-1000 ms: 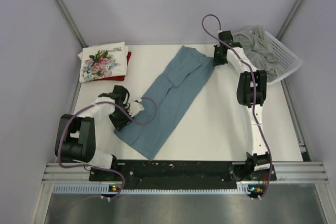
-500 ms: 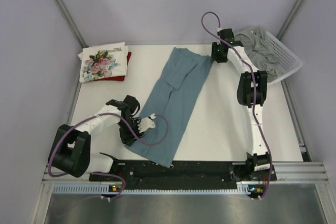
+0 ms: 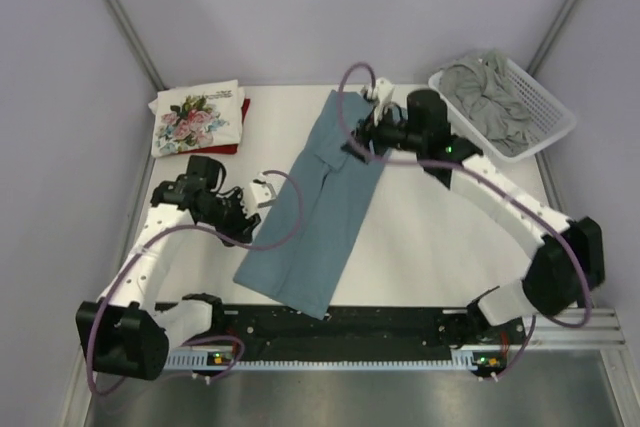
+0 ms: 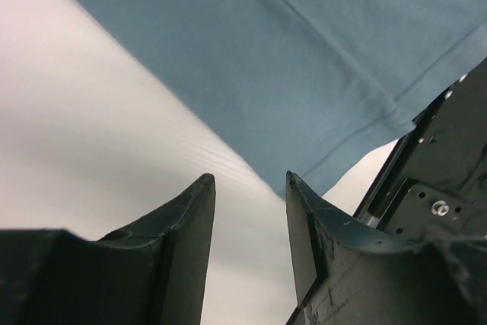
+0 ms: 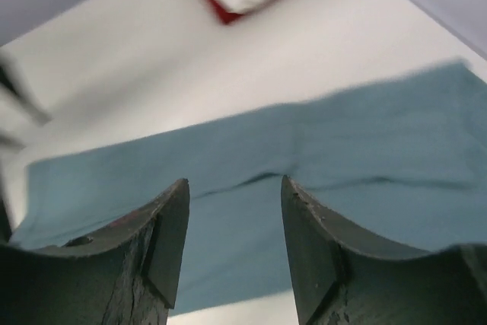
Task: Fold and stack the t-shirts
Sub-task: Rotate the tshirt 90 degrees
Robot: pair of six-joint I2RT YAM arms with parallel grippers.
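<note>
The teal-blue t-shirt (image 3: pixel 322 205) lies folded into a long strip, running diagonally from the table's back middle to its front edge. It also shows in the left wrist view (image 4: pixel 304 58) and the right wrist view (image 5: pixel 251 188). My left gripper (image 3: pixel 262 190) is open and empty, just left of the strip's middle, over bare table (image 4: pixel 114 150). My right gripper (image 3: pixel 355 139) is open and empty above the strip's far end. The white floral t-shirt (image 3: pixel 195 119) lies folded on the dark red one (image 3: pixel 243 113) at the back left. The grey t-shirt (image 3: pixel 490 95) is bunched in the basket.
The white lattice basket (image 3: pixel 552 107) stands at the back right corner. The black base rail (image 3: pixel 340 322) runs along the near edge, and the strip's near end reaches it. Grey walls and metal frame posts close in the table.
My right arm has swung left from beside the basket to above the shirt's far end. My left gripper has lifted off the shirt's near left edge and moved back. The shirt's near end lies farther right.
</note>
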